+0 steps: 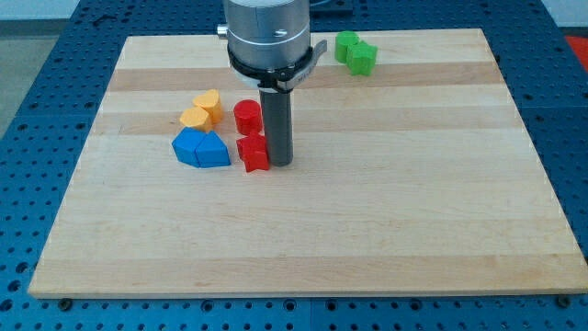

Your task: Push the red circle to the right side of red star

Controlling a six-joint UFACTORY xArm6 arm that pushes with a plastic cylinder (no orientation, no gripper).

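You're resting my tip (279,164), bare and holding nothing, just right of red star (254,153); red circle (247,117) is sitting above it, unpushed.

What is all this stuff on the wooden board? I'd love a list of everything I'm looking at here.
red circle: one, red, left of the board's middle, just above the red star
red star: one, red, directly below the red circle, touching the rod's left side
blue blocks: two, blue, side by side, left of the red star
orange blocks: two, orange, close together above the blue blocks
green blocks: two, green, touching, near the view's top edge, right of the arm
wooden board: one, pale wood, resting on a blue perforated table
my tip: one, dark rod's lower end, immediately right of the red star, below and right of the red circle
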